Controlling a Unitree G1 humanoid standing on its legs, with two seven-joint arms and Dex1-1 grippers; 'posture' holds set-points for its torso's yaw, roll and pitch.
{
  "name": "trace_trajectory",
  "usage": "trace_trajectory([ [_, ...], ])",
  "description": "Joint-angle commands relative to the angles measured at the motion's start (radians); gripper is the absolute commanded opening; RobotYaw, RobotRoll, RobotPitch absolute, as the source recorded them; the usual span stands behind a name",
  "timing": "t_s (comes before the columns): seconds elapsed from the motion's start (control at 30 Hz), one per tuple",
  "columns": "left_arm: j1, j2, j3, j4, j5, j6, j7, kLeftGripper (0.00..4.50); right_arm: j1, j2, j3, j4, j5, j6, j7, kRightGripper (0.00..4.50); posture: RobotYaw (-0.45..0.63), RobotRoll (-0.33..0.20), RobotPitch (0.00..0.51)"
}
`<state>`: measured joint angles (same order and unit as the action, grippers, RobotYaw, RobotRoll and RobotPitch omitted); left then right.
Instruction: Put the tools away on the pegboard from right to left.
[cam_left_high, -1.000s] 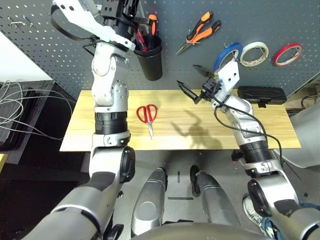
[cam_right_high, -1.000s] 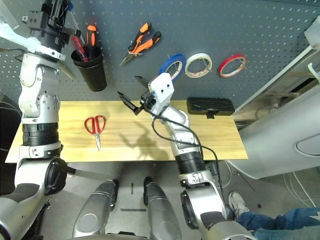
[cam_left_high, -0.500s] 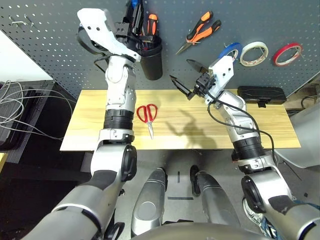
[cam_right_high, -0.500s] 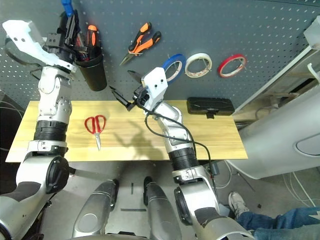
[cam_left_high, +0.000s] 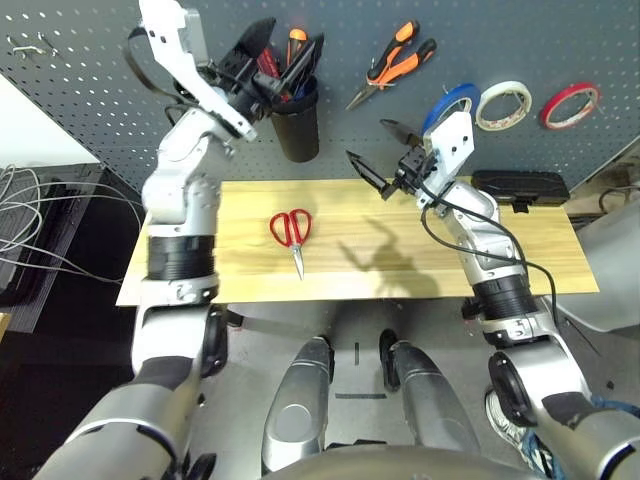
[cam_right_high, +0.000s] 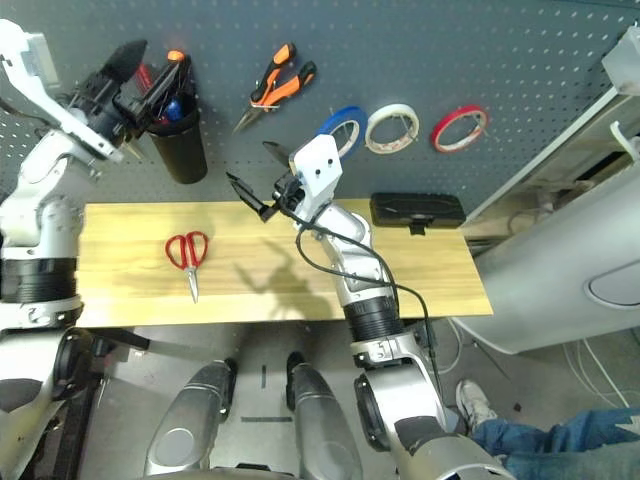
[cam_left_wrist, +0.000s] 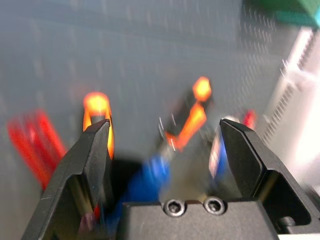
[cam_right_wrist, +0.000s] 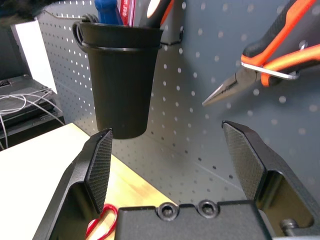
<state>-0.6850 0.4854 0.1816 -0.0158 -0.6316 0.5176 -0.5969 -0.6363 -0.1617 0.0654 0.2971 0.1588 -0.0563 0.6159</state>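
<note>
So the board's mostly filled: blue tape ring (cam_left_high: 452, 102) hangs on the pegboard (cam_left_high: 90, 90) next to a white tape roll (cam_left_high: 502, 104) and a red tape roll (cam_left_high: 570, 104), the pliers (cam_left_high: 392, 64) hang on their hook left of those, and the blue-handled screwdriver (cam_right_wrist: 109, 10) sits in the black cup (cam_left_high: 298, 125) with a couple of other handles. Going right to left, I'd say the only thing left is the red scissors (cam_left_high: 292, 230) — lying flat on the wooden table (cam_left_high: 420, 270), handles toward the board, blades pointing at the robot.

Left gripper (cam_left_high: 285, 72) is up at the cup's rim, fingers spread wide, nothing between them. Looks like it's let go and has nothing to carry. Right gripper (cam_left_high: 382, 160) hovers above the table in front of the board, also wide open and empty, touching nothing.

If I were running this, I'd pull the left gripper straight back from the cup first so a finger doesn't catch one of the handles sticking out. Then come down on the scissors from above. The handle loops are the thick part, so pinch there or at the pivot — not the thin blades, which lie flat on the wood and would be hard to get under. The left arm is the nearer one.
</note>
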Motion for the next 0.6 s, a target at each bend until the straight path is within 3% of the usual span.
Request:
trace_trajectory([
  [0.03, 0.096, 0.061, -0.004, -0.086, -0.036, 0.103, -0.052, 4.49, 0.027, -0.010, 0.006, -0.010, 0.001, 0.008, 0.009, 4.50, 0.14, 0.000, 0.249],
  [0.3, 0.227, 0.093, -0.031, -0.088, 0.040, 0.093, -0.049, 4.49, 0.033, -0.012, 0.012, 0.015, -0.009, 0.005, 0.006, 4.50, 0.14, 0.000, 0.250],
  [0.6, 0.263, 0.086, -0.104, 0.105, 0.271, 0.003, 0.032, 4.49, 0.066, -0.028, 0.020, 0.048, -0.026, 0.126, -0.010, 4.50, 0.13, 0.000, 0.258],
])
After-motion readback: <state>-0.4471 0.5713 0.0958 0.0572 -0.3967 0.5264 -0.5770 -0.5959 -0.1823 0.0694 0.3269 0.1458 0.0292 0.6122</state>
